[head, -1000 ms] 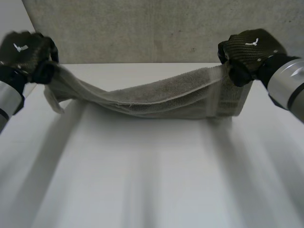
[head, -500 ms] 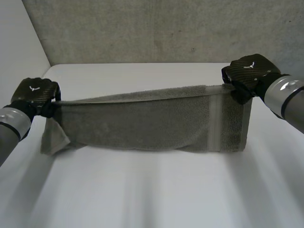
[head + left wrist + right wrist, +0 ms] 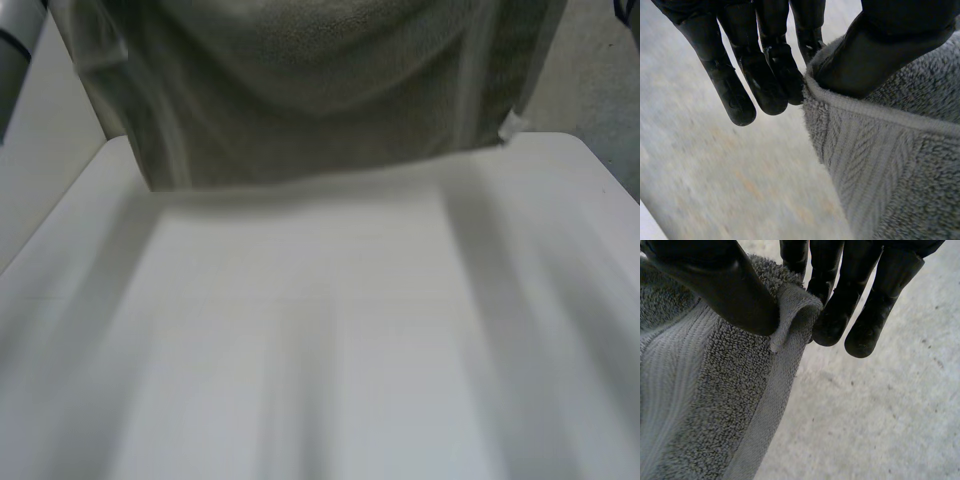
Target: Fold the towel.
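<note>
- I see the white table (image 3: 320, 380) below the towel (image 3: 320, 90); its top is bare from the towel's lower hem all the way to me, so that whole stretch is open room.
- The table's side edges run out past both ends of the towel, with a strip of free top at each end.
- The grey-green towel hangs spread wide over the table's far edge. I cannot tell whether its hem touches the top.
- A rough grey wall (image 3: 600, 90) stands right of the towel and a plain white wall (image 3: 40, 180) left of it.
- My left arm (image 3: 15, 40) shows as a grey stretch beside the towel's upper left end.
- My left hand (image 3: 765, 75) pinches the towel's (image 3: 900, 165) hemmed edge between thumb and fingers, the other fingers hanging straight beside the cloth.
- My right hand (image 3: 850, 295) grips the towel's (image 3: 700, 405) folded-over corner the same way, thumb against fingers.
- A small white tag (image 3: 513, 126) sticks out at the towel's lower right corner.
</note>
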Controlling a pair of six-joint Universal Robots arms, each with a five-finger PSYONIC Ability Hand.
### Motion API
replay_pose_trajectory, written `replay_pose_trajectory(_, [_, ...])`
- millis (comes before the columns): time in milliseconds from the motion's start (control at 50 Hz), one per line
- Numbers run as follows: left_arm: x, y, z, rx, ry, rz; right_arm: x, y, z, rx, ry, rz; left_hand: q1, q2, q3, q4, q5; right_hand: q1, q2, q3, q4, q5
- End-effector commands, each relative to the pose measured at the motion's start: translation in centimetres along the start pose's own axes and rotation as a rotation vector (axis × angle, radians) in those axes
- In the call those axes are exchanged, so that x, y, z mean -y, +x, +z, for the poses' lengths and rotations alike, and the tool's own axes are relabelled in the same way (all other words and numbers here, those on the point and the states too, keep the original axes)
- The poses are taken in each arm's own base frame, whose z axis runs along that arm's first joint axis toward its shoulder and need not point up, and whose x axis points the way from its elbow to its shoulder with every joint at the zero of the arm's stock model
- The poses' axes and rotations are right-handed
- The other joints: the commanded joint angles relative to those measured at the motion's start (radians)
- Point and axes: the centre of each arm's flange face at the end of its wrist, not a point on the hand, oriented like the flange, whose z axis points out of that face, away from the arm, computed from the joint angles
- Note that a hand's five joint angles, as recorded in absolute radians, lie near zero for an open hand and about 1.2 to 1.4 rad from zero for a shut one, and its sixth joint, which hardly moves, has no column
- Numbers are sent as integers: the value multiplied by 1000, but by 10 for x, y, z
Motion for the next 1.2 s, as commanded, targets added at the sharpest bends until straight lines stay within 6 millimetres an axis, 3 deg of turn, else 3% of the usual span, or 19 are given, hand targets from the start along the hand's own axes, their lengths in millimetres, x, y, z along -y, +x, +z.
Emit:
replay_pose_trajectory(20, [2,6,-10,-16,-29,-71,-18,-8,-8,48,-82,0,106,38,55,32,43,66,61,54,54,53])
replay_pose_trajectory(40, [-14,13,-21,-34,-87,-81,-32,-11,-11,65,-132,-3,106,38,55,32,43,66,61,54,54,53])
replay_pose_trajectory(100, [-30,22,-32,-55,-144,-95,-48,-15,-16,92,-186,-7,106,38,55,32,43,66,61,54,54,53])
replay_pose_trajectory(140, [-63,33,-60,-80,-272,-125,-82,-27,-31,182,-294,-46,106,38,55,32,43,66,61,54,54,53])
replay_pose_trajectory(160, [-63,33,-61,-81,-272,-125,-82,-27,-31,183,-295,-46,106,38,55,32,43,66,61,54,54,53])
replay_pose_trajectory(200, [-96,40,-92,-92,-408,-156,-122,-35,-53,264,-420,-101,106,38,55,32,43,66,61,54,54,53])
replay_pose_trajectory(260, [-109,49,-109,-110,-470,-176,-140,-38,-66,300,-481,-126,106,38,55,32,43,66,61,54,54,53])
replay_pose_trajectory(300, [-131,66,-139,-154,-561,-205,-167,-41,-92,349,-584,-161,106,38,55,32,43,66,61,54,54,53])
replay_pose_trajectory(320, [-131,66,-139,-154,-561,-205,-167,-41,-92,349,-584,-161,106,38,55,32,43,66,61,54,54,53])
replay_pose_trajectory(360, [-148,81,-164,-205,-617,-190,-184,-41,-112,376,-640,-169,106,38,55,32,43,66,61,54,54,53])
replay_pose_trajectory(520, [-176,87,-197,-261,-667,-34,-198,-31,-142,380,-679,-146,106,38,55,32,43,66,61,54,54,53])
replay_pose_trajectory(640, [-185,92,-204,-277,-681,-9,-206,-28,-148,372,-692,-134,106,38,55,32,43,66,61,54,54,53])
replay_pose_trajectory(700, [-189,94,-206,-277,-687,-10,-208,-28,-150,372,-700,-133,13,-55,-39,-61,-50,66,61,54,54,53])
replay_pose_trajectory(740, [-192,95,-208,-280,-695,-10,-212,-28,-152,368,-710,-130,-235,-303,-287,-309,-298,66,61,54,54,53])
replay_pose_trajectory(860, [-191,91,-208,-261,-705,0,-215,-22,-148,341,-702,-137,-439,-507,-490,-513,-502,66,61,54,54,53])
replay_pose_trajectory(1020, [-176,77,-202,-225,-685,16,-218,-17,-149,327,-713,-134,-419,-487,-470,-493,-482,66,61,54,54,53])
replay_pose_trajectory(1200, [-165,76,-205,-226,-681,16,-218,-16,-149,307,-707,-143,-357,-425,-408,-431,-420,66,61,54,54,53])
